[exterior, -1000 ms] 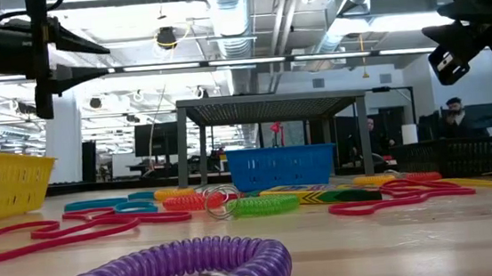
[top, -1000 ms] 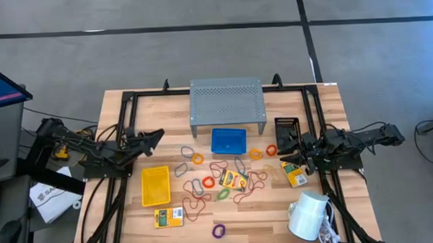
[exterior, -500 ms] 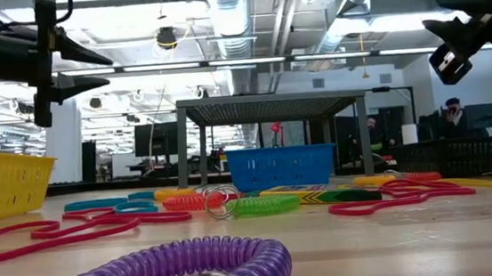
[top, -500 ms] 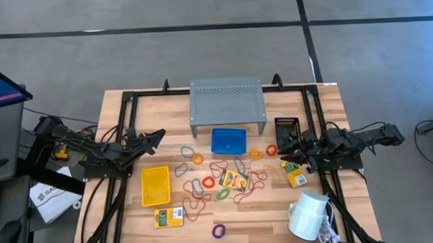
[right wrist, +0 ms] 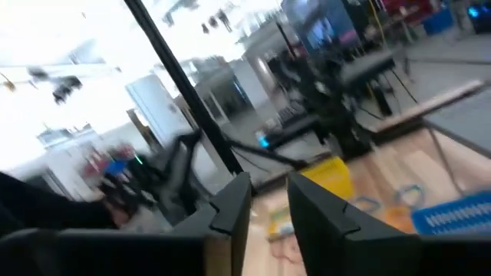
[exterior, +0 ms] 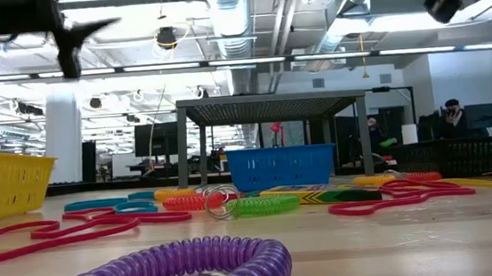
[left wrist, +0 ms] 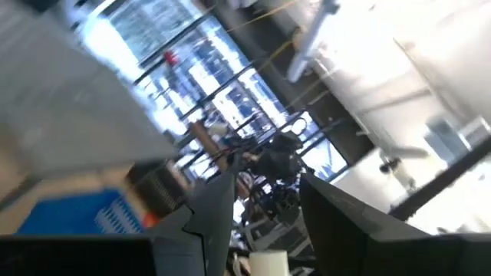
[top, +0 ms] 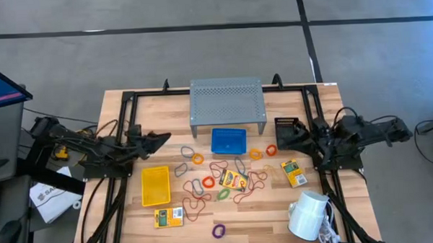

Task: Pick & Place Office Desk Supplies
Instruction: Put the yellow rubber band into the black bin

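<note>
Around the blue plastic bin [top: 228,140] below the grey perforated metal riser [top: 226,99], thin coloured loops [top: 219,168] lie scattered. The left gripper [top: 162,138] hangs well left of it, fingers apart, empty. The right gripper [top: 283,137] hangs right of it over the black mesh bin [top: 284,123], fingers apart.

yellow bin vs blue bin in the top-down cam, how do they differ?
The yellow bin lies lengthwise toward the table's front edge; the blue bin lies crosswise. The yellow bin sits on the left side of the table, the blue bin mid-table, just in front of the grey riser. Both look empty.
</note>
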